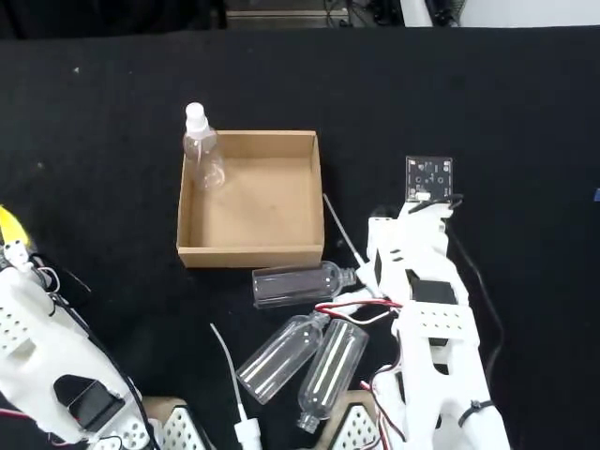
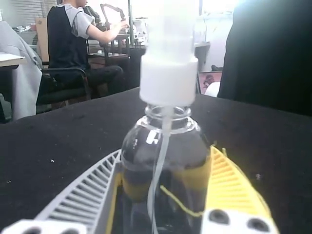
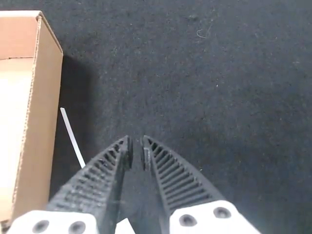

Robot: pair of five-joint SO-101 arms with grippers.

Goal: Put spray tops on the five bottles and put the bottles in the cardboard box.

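Left gripper [image 2: 165,152]: jaws opening around the body of a clear plastic bottle [image 2: 161,165], neck up, at the left edge of the black surface [image 1: 506,103], well apart from the open brown cardboard box [image 1: 248,253]. White spray top [image 2: 168,73] sits on the neck with its dip tube hanging inside. A strip of bare neck shows under the collar, so I judge it not fully seated.

Right gripper [image 3: 136,148]: jaws together but for a hairline slit, nothing seen between them. It lies near the box, with a thin white loose tube [image 3: 72,136] beside it.

The box holds one capped bottle [image 1: 203,164], upright in a far corner. Three uncapped bottles [image 1: 295,284] lie in front of the box, with a loose spray top [image 1: 247,433] near them.

Step in hand, as I read it: finish seating the top on that bottle.
- Keep any grip low on the body and the bottle vertical.
- Bring the collar down squarely so the tube does not kink.
- A hard squeeze risks bowing the thin wall and tipping the top off.
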